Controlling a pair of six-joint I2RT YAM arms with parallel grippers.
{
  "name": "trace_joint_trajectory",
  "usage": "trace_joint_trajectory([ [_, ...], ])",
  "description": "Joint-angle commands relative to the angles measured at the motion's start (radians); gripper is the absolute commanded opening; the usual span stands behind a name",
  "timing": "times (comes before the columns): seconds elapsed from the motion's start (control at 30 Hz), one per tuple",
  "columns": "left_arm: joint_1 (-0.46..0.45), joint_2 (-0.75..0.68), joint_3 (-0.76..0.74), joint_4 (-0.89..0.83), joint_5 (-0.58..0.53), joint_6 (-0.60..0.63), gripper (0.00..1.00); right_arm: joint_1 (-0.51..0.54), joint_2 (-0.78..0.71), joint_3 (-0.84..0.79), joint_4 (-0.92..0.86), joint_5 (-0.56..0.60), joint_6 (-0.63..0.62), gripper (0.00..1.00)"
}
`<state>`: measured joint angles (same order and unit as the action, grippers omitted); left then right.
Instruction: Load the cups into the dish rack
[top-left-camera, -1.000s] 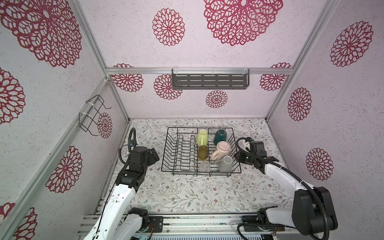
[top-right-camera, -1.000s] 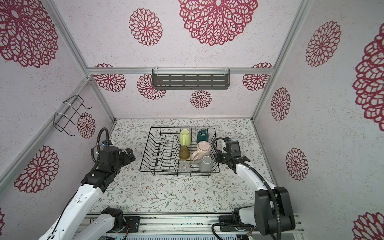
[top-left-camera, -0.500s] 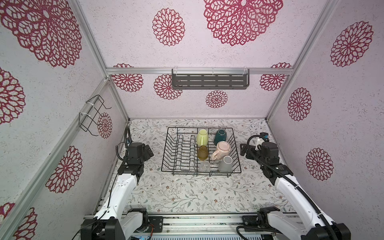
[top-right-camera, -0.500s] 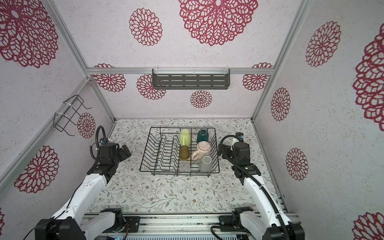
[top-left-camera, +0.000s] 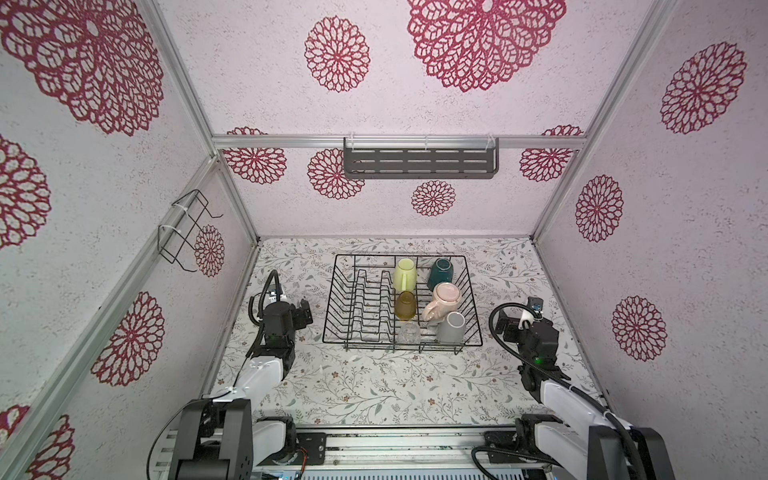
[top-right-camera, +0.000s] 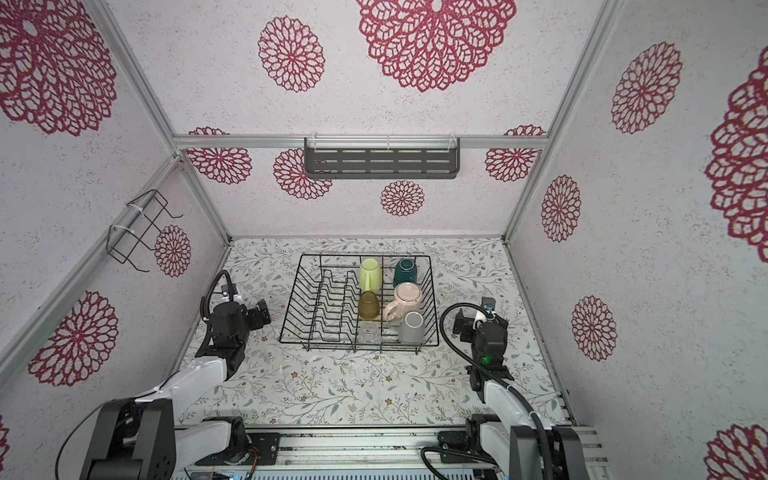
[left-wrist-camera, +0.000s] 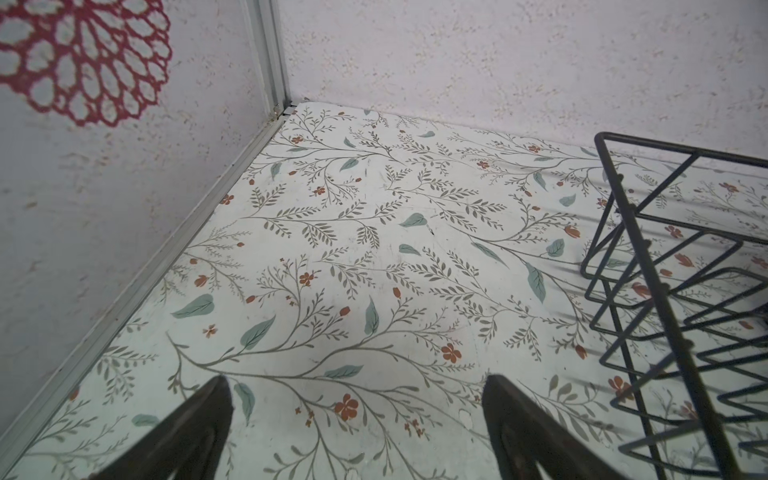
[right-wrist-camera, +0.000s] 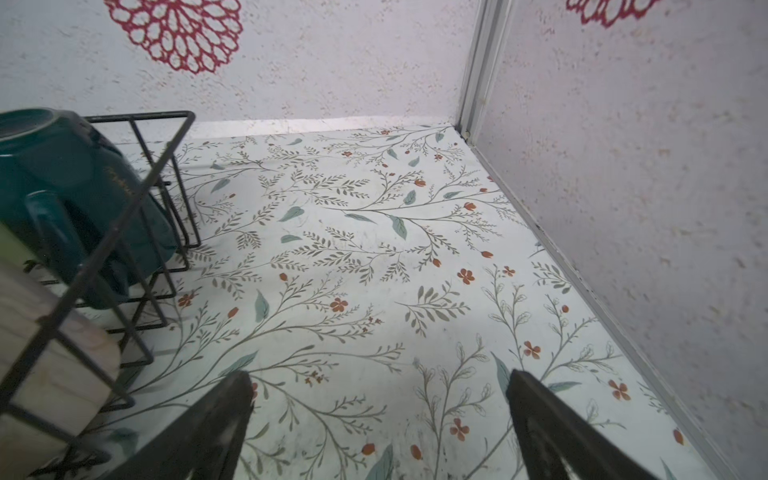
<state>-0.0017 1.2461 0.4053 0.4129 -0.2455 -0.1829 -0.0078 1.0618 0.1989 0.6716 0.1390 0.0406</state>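
Note:
The black wire dish rack sits mid-table. In its right half stand the yellow-green mug, teal mug, pink mug, grey mug, amber tumbler and clear glass. My left gripper hangs open and empty over bare table, left of the rack. On the rack's right, my right gripper is also open and empty. The right wrist view shows the teal mug and pink mug behind the rack wires.
A dark grey slotted shelf hangs on the back wall, and a small bent wire holder on the left wall. Walls close the table on three sides. Flowered tabletop lies in front of the rack.
My right gripper has opened and drawn back from the grey mug at the rack's right side. My left gripper is still left of the rack and stays open.

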Motion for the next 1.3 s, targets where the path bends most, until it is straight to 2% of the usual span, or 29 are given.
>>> trace_joint_trajectory([
  [0.0, 0.005, 0.070, -0.018, 0.260, 0.053, 0.087, 0.97, -0.019, 0.084, -0.011, 0.284, -0.065, -0.011, 0.99],
  [0.03, 0.005, 0.098, -0.009, 0.278, 0.063, 0.093, 0.97, -0.022, 0.123, -0.019, 0.329, -0.072, 0.000, 0.99],
  [0.1, 0.005, 0.103, 0.033, 0.191, 0.077, 0.103, 0.97, -0.024, 0.205, -0.026, 0.418, -0.090, -0.002, 0.99],
  [0.3, 0.016, 0.156, -0.040, 0.432, 0.087, 0.197, 0.97, -0.026, 0.495, -0.045, 0.756, -0.108, -0.004, 0.99],
  [0.37, 0.031, 0.195, -0.036, 0.453, 0.111, 0.189, 0.97, -0.026, 0.453, 0.002, 0.595, -0.106, -0.013, 0.99],
  [0.47, 0.054, 0.203, -0.037, 0.453, 0.130, 0.162, 0.97, -0.026, 0.469, 0.051, 0.527, -0.107, -0.012, 0.99],
  [0.53, 0.074, 0.237, -0.044, 0.492, 0.154, 0.145, 0.97, -0.027, 0.462, 0.052, 0.514, -0.103, -0.011, 0.99],
  [0.6, 0.096, 0.320, -0.048, 0.620, 0.153, 0.130, 0.97, -0.026, 0.465, 0.053, 0.520, -0.101, -0.012, 0.99],
  [0.67, 0.108, 0.283, 0.003, 0.445, 0.155, 0.104, 0.97, -0.025, 0.469, 0.052, 0.528, -0.099, -0.012, 0.99],
  [0.7, 0.117, 0.280, 0.008, 0.432, 0.162, 0.091, 0.97, -0.023, 0.465, 0.053, 0.516, -0.096, -0.014, 0.99],
  [0.77, 0.128, 0.310, 0.013, 0.482, 0.139, 0.073, 0.97, -0.019, 0.465, 0.056, 0.511, -0.089, -0.016, 0.99],
  [0.83, 0.134, 0.294, 0.027, 0.419, 0.138, 0.063, 0.97, -0.018, 0.467, 0.054, 0.516, -0.088, -0.016, 0.99],
  [0.93, 0.135, 0.308, 0.018, 0.464, 0.139, 0.064, 0.97, -0.019, 0.466, 0.057, 0.513, -0.088, -0.016, 0.99],
  [1.27, 0.134, 0.305, 0.021, 0.454, 0.137, 0.063, 0.97, -0.017, 0.469, 0.057, 0.517, -0.086, -0.017, 0.99],
])
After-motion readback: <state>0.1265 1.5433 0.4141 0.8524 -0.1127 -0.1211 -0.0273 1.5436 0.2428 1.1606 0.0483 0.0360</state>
